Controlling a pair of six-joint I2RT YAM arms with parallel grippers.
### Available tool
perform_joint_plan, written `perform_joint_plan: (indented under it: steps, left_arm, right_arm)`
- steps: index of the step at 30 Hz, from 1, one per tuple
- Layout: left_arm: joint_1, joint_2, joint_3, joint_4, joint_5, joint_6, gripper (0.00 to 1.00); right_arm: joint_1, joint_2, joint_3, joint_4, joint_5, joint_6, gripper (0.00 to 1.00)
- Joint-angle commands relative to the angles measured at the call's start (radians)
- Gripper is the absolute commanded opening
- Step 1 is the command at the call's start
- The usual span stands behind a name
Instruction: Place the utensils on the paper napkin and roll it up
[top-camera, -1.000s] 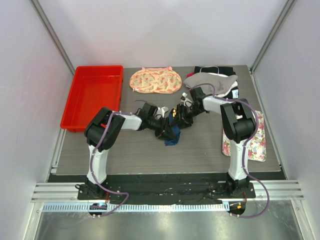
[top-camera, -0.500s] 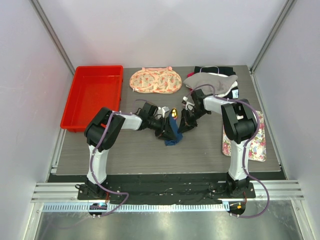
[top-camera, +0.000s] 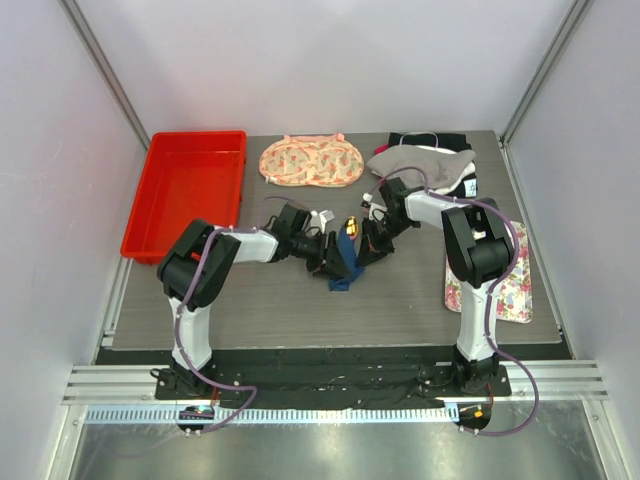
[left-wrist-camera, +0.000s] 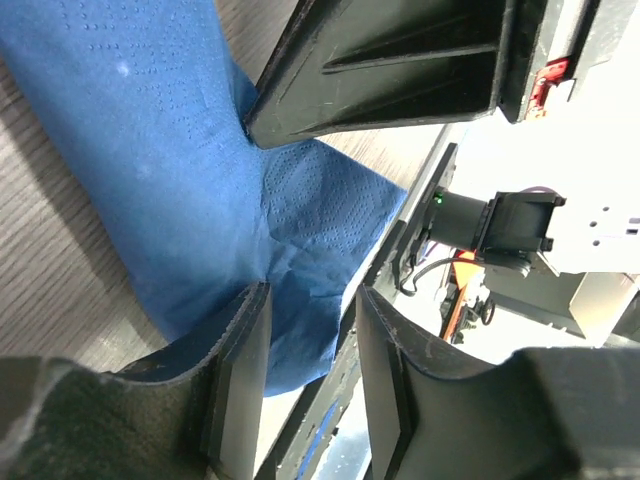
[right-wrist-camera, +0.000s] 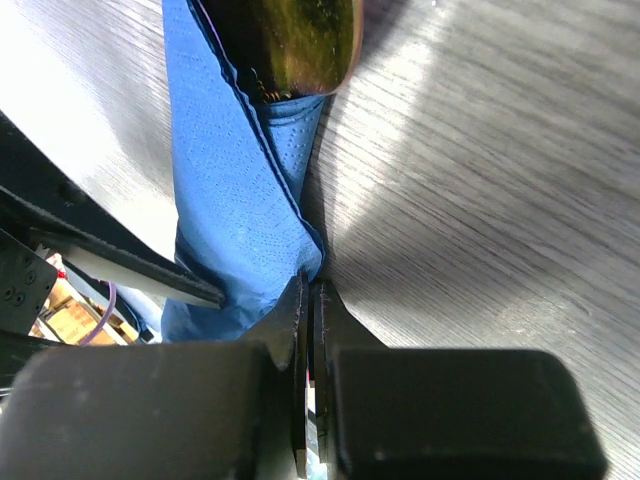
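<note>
my right pincer (right-wrist-camera: 308, 292) is clenched on a fold of the paper napkin (right-wrist-camera: 235, 200), which lies wrapped along the tabletop (right-wrist-camera: 480, 160), the utensils (right-wrist-camera: 300, 40) poking out at the end away from it. the left pincer (left-wrist-camera: 305, 330) is released, straddling the napkin's edge. i judge we're mid-roll; next comes tightening the wrap without tearing.

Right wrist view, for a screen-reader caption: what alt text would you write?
The right gripper is shut on the edge of a rolled blue napkin lying on a grey wood-grain table. A yellowish utensil end pokes out of the roll at the top of the picture.
</note>
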Motion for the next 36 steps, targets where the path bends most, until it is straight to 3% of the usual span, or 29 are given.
perform_joint_plan:
  steps: [1,9,16,20,23,29,36]
  left_arm:
    - [0.006,-0.049,-0.025,0.045,0.019,-0.030,0.43]
    - [0.000,0.000,-0.059,0.070,0.024,-0.042,0.34]
    - [-0.002,0.111,-0.013,-0.059,-0.076,0.045,0.20]
    - [-0.001,0.138,0.005,-0.103,-0.105,0.062,0.15]
    - [-0.001,0.137,0.005,-0.107,-0.113,0.070,0.14]
    - [-0.001,0.135,0.004,-0.107,-0.110,0.077,0.13]
    - [-0.001,0.134,0.001,-0.107,-0.106,0.087,0.13]
  right_arm:
    - [0.008,0.045,-0.013,0.001,0.176,-0.052,0.01]
    - [0.010,0.045,-0.019,0.007,0.190,-0.047,0.01]
    - [0.007,0.012,-0.016,0.021,0.125,-0.029,0.01]
    - [-0.004,-0.025,0.021,0.019,0.104,-0.006,0.16]
    - [-0.012,-0.047,0.064,0.019,0.101,0.011,0.38]
    - [-0.009,-0.015,0.127,0.028,0.131,0.039,0.48]
    - [0.028,0.030,0.133,0.079,0.150,0.076,0.47]
